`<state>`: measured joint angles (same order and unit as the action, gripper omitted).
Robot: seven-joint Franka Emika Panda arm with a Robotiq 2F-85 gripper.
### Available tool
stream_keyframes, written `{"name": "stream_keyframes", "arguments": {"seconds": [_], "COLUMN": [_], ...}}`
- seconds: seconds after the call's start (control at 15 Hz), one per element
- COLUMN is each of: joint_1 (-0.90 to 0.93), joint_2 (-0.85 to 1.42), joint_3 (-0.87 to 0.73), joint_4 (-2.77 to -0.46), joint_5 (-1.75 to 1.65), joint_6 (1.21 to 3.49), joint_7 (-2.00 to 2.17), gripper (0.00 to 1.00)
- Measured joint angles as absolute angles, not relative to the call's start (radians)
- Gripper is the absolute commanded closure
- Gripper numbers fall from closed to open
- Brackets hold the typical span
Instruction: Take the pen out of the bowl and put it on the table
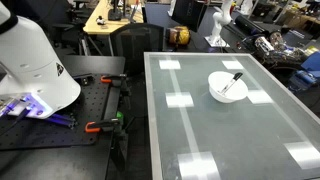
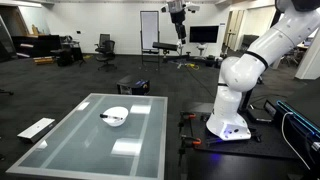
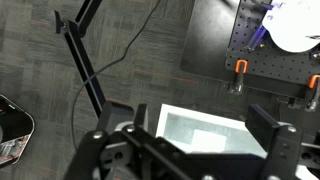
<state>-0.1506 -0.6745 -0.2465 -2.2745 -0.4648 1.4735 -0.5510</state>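
The white bowl [image 1: 228, 90] stands on the frosted glass table [image 1: 200, 135], toward its far right. The black pen [image 1: 233, 82] lies in the bowl, leaning over the rim. Both also show in an exterior view, the bowl [image 2: 117, 117] with the pen [image 2: 109, 116] on the table [image 2: 90, 145]. My gripper [image 3: 200, 135] shows in the wrist view and at the top of an exterior view. It is open and empty, high up, with a corner of the table [image 3: 195, 122] far below between its fingers. The bowl and pen are out of the wrist view.
The robot's white base [image 1: 35, 65] stands on a black perforated bench with orange clamps [image 1: 95, 126] beside the table. A black tripod stand [image 3: 80, 60] is on the carpet. Desks and clutter stand behind the table [image 1: 260, 40].
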Motion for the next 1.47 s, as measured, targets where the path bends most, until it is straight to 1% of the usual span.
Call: {"name": "stream_keyframes", "arguments": {"seconds": [0.73,1.13,1.47], "joint_1": [-0.12,-0.043,0.003], "joint_2": [-0.674,-0.641,-0.552], "joint_3": [-0.251,-0.238,-0.19], "joint_4": [-2.27,-2.254,-2.221], "joint_5": [-0.465,-0.445,-0.403], "joint_6": [1.49,1.596,1.701], "joint_7": [-0.543,-0.536,-0.484], "gripper": [0.0,0.0,0.0]}}
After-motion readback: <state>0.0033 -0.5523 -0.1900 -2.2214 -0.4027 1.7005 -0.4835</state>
